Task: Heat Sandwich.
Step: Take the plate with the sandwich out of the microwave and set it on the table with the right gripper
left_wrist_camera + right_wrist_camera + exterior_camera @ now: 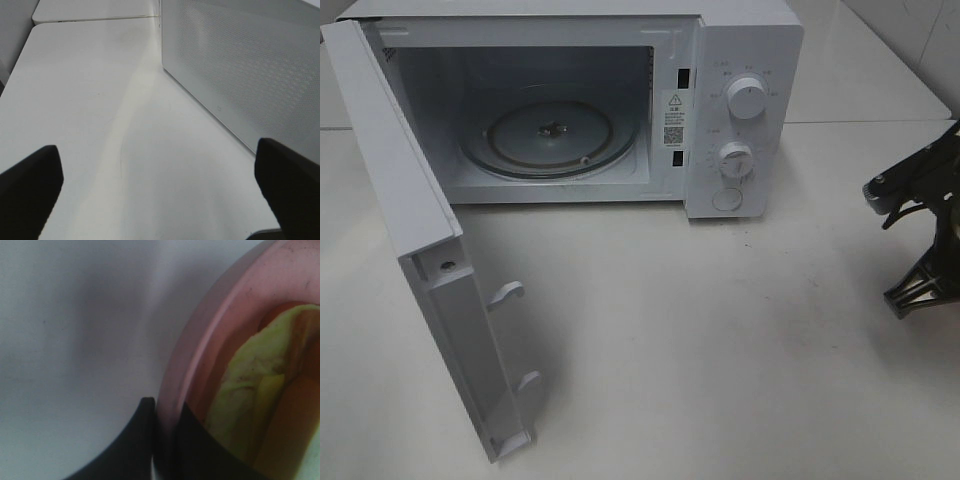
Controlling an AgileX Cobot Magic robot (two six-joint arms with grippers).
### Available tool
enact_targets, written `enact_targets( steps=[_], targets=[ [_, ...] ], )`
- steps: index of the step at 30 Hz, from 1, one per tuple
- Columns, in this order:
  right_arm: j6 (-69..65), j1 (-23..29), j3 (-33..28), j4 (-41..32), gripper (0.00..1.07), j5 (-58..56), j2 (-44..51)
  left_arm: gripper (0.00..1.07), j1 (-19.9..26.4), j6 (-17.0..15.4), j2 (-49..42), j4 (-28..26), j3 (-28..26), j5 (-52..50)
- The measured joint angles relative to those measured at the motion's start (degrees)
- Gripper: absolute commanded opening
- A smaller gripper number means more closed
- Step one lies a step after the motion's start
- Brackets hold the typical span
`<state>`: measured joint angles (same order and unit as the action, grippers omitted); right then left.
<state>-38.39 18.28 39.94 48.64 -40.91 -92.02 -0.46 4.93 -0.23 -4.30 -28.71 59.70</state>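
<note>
White tabletop point(720, 350), plain and lit from above, carries a white microwave point(740, 110) toward twelve o'clock in the high view. Its door point(430, 290) stands swung wide toward eight o'clock, and the glass turntable point(550, 135) inside is bare.

Right gripper point(162, 440): fingers pressed together on the rim of the pink plate point(200, 340), one pad outside and one inside. The sandwich point(250, 395), yellowish-tan, lies on that plate just beside the inner pad. From above only the arm's black frame shows at three o'clock; plate and food fall outside that view.

Left gripper point(160, 190): fingers spread wide, holding nothing, hovering over the table beside the outer face of the door.

Risks noted:
- A one-sided pinch on the rim may let the plate tip, sliding the sandwich off.
- The close view is blurred, so depth of the bite on the rim is uncertain, possibly shallow.
- The plate edge could strike the cavity frame or latch side on entry.
- The left arm near the door could nudge it into the path
</note>
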Motion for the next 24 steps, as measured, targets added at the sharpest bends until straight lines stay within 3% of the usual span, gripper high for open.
enact_targets(
  steps=[24],
  targets=[
    [-10.3, 0.0, 0.1, 6.2, 0.01, 5.9, -11.6, 1.03, 0.0, 0.0, 0.0, 0.0, 0.0, 0.0]
  ],
)
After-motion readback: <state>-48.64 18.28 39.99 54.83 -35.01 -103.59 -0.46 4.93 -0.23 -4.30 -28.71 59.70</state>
